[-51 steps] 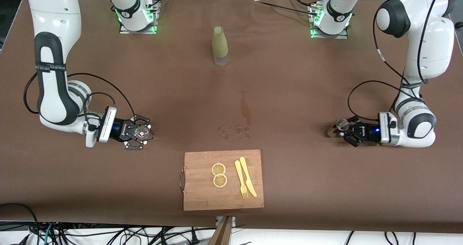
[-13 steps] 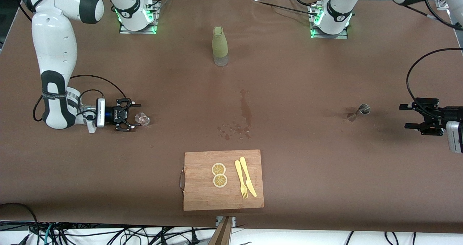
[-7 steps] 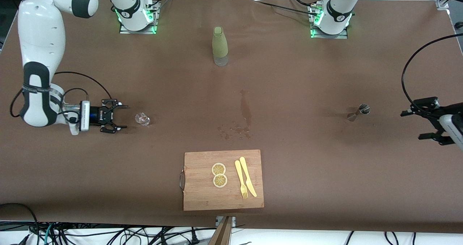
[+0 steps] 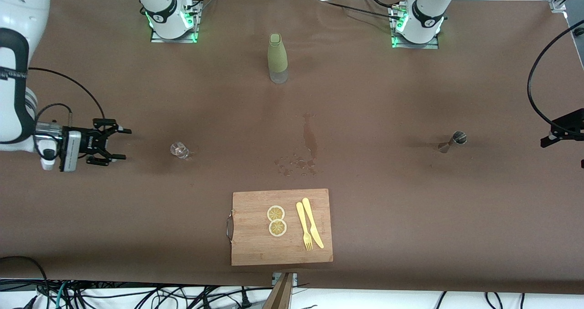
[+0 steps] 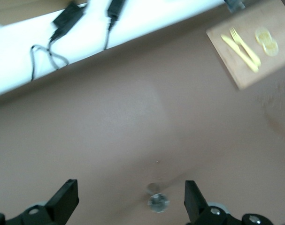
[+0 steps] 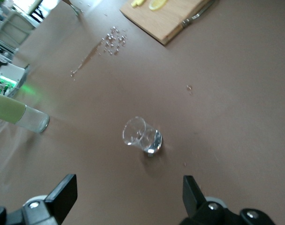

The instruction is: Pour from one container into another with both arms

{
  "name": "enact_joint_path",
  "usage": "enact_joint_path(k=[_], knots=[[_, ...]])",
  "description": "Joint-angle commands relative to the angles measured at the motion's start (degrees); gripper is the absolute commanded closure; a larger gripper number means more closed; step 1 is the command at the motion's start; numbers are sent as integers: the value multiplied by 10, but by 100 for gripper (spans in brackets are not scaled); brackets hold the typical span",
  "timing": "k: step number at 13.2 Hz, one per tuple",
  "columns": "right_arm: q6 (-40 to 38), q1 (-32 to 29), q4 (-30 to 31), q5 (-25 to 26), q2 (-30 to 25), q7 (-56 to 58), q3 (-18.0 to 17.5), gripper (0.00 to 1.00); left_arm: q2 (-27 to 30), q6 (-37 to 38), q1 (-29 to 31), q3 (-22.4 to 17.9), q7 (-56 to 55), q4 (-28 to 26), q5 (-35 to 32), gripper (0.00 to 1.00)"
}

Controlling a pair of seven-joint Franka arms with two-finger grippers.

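Because both containers stand free on the table (image 4: 365, 94), we think the danger now is a knock: the small glass (image 4: 179, 149) and the metal measuring cup (image 4: 457, 138) look light, and a careless sweep of an arm could tip them and add to the spilled drops (image 4: 296, 164) beside the cutting board (image 4: 281, 227). We see the right gripper (image 4: 113, 142) low over the table, toward the right arm's end from the glass, fingers spread wide and empty. We see the left gripper (image 4: 565, 128) at the left arm's end, well apart from the measuring cup, also wide and empty.
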State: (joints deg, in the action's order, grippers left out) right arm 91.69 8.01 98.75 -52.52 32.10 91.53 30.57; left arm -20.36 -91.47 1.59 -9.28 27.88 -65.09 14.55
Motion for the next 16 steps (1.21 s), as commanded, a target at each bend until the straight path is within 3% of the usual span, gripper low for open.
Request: enact_joint_path(k=[1, 3, 6, 9, 12, 14, 16], knots=[[16, 1, 15, 85, -59, -120, -6, 0, 38, 33, -1, 20, -178, -25, -27, 0], [30, 1, 12, 161, -95, -207, -18, 0, 47, 59, -1, 25, -222, -26, -40, 0], [61, -3, 9, 264, -148, -335, -57, 0, 71, 80, 1, 118, -224, -35, -153, 0], [62, -4, 7, 370, -206, -485, -96, 0, 90, 80, 3, 125, -223, -59, -156, 0], [55, -20, 7, 457, -251, -630, -159, 0, 93, 81, 4, 124, -216, -75, -154, 0], [32, -56, 6, 531, -277, -724, -231, 0, 95, 79, 2, 125, -219, -87, -154, 0], [7, -92, 5, 561, -294, -819, -301, 0, 96, 66, 2, 126, -225, -87, -147, 0]])
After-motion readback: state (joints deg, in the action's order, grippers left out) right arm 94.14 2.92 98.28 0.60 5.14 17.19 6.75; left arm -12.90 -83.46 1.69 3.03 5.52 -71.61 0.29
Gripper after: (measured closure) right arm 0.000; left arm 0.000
